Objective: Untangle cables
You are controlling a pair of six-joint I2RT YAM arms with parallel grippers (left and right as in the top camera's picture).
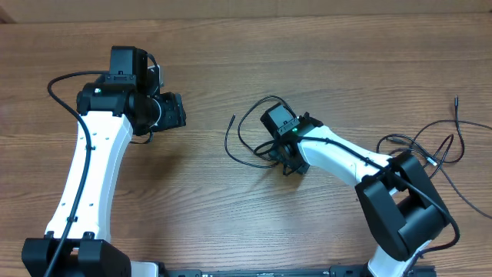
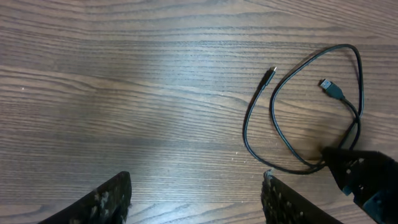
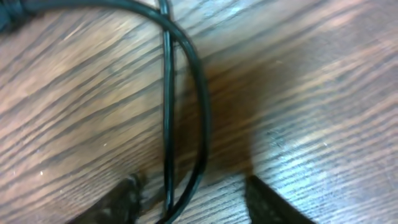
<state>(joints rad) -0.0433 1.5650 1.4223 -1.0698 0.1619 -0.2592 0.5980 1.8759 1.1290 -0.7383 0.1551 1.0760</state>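
One thin black cable [image 1: 227,142] lies in loose loops at the table's middle. In the left wrist view [image 2: 272,112] its two plug tips lie apart on the wood. My right gripper [image 1: 290,165] is low over the loop's right end. It is open, and two strands of the cable [image 3: 166,93] run between its fingers [image 3: 193,200]. A second thin cable [image 1: 461,135] lies in loose loops at the right, behind the right arm. My left gripper [image 1: 178,111] is open and empty [image 2: 196,198], to the left of the middle cable and apart from it.
The wooden table [image 1: 323,46] is bare at the back. A thick black cord [image 1: 61,96] runs along the left arm. The right arm's base [image 1: 403,208] stands at the front right. The right gripper shows in the left wrist view [image 2: 367,180].
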